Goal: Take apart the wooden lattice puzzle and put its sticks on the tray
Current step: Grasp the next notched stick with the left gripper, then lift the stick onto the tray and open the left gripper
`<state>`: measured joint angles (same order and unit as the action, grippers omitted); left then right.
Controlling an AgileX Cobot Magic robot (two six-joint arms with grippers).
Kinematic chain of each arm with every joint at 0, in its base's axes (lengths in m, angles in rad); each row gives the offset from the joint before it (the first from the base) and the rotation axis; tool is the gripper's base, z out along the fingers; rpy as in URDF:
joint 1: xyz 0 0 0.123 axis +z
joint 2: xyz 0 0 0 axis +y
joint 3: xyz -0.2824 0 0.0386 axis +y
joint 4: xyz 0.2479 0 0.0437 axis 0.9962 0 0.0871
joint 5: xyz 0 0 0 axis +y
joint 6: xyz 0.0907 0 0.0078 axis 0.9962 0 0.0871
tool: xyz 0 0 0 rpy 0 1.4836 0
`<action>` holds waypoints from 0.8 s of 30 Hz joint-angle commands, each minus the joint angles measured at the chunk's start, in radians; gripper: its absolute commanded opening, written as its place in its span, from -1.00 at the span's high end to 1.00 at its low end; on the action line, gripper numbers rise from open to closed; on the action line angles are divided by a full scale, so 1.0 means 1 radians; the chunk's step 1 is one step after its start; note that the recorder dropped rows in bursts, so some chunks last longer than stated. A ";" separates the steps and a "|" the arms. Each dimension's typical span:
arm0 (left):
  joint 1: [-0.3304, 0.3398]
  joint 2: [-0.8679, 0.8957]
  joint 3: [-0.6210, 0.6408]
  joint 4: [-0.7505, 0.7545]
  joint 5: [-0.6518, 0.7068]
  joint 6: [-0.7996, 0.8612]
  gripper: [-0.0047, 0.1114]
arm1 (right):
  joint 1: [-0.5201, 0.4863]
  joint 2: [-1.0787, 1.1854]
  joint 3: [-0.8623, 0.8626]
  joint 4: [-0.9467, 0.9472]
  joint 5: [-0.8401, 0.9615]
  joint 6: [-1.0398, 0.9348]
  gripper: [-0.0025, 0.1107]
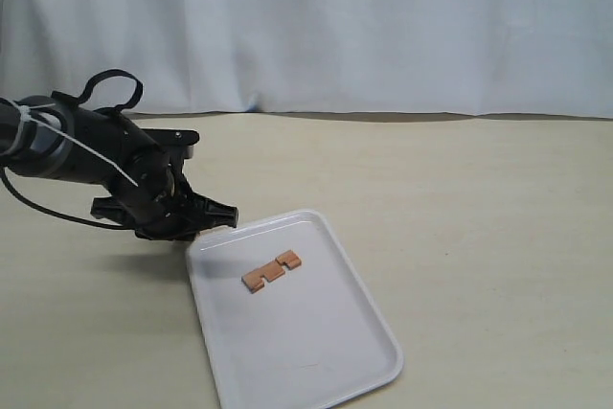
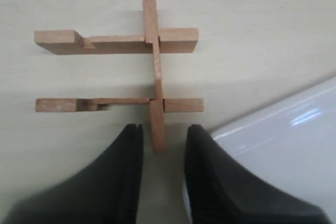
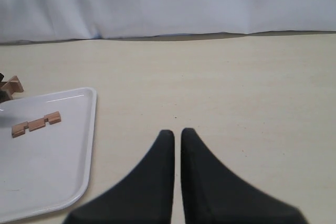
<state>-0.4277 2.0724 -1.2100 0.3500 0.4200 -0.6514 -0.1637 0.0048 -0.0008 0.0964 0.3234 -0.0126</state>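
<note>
The wooden lattice puzzle [image 2: 156, 66] lies on the table beside the tray's corner. Three slats still interlock in it: two parallel ones and one crossing them. My left gripper [image 2: 164, 128] is open, its fingers on either side of the crossing slat's near end without touching it. In the exterior view the left gripper [image 1: 182, 213] hangs low at the far-left corner of the white tray [image 1: 287, 342] and hides the puzzle. One loose stick [image 1: 271, 271] lies flat on the tray. My right gripper [image 3: 177, 131] is shut and empty over bare table, out of the exterior view.
A white curtain [image 1: 316, 26] closes off the back of the beige table. The tray's rim [image 2: 273, 114] lies right beside one left finger. From the right wrist view, the tray [image 3: 47, 166] and the stick [image 3: 36, 124] are off to one side.
</note>
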 commanded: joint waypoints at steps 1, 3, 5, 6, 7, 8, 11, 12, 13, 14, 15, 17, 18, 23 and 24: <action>0.001 0.004 -0.001 0.011 -0.006 -0.009 0.70 | 0.003 -0.005 0.001 -0.001 -0.004 0.000 0.88; 0.001 0.004 -0.001 0.021 -0.002 -0.009 0.85 | 0.003 -0.005 0.001 -0.001 -0.004 0.000 0.88; 0.001 0.004 -0.001 0.036 0.005 -0.009 0.92 | 0.003 -0.005 0.001 -0.001 -0.004 0.000 0.88; 0.001 0.004 -0.001 0.039 0.010 -0.009 0.92 | 0.003 -0.005 0.001 -0.001 -0.004 0.000 0.88; 0.001 0.004 -0.001 0.039 0.013 -0.009 0.92 | 0.003 -0.005 0.001 -0.001 -0.004 0.000 0.88; 0.001 0.004 -0.001 0.048 0.015 -0.009 0.92 | 0.003 -0.005 0.001 -0.001 -0.004 0.000 0.88; 0.001 0.004 -0.001 0.057 0.026 -0.009 0.92 | 0.003 -0.005 0.001 -0.001 -0.004 0.000 0.88; 0.001 0.004 -0.001 0.057 0.028 -0.009 0.92 | 0.003 -0.005 0.001 -0.001 -0.004 0.000 0.88; 0.001 0.004 -0.001 0.059 0.034 -0.009 0.92 | 0.003 -0.005 0.001 -0.001 -0.004 0.000 0.88; 0.001 0.001 -0.001 0.059 0.036 -0.009 0.92 | 0.003 -0.005 0.001 -0.001 -0.004 0.000 0.88; 0.001 -0.003 -0.001 0.059 0.038 -0.009 0.92 | 0.003 -0.005 0.001 -0.001 -0.004 0.000 0.88; 0.001 -0.016 -0.001 0.058 0.044 -0.007 0.92 | 0.003 -0.005 0.001 -0.001 -0.004 0.000 0.88; 0.001 -0.025 -0.001 0.057 0.047 -0.007 0.92 | 0.003 -0.005 0.001 -0.001 -0.004 0.000 0.88; 0.001 -0.083 -0.001 0.057 0.080 -0.005 0.92 | 0.003 -0.005 0.001 -0.001 -0.004 0.000 0.88; 0.001 -0.094 -0.001 0.057 0.088 -0.005 0.92 | 0.003 -0.005 0.001 -0.001 -0.004 0.000 0.88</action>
<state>-0.4277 2.0146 -1.2100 0.4069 0.4879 -0.6514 -0.1637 0.0048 -0.0008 0.0964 0.3234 -0.0126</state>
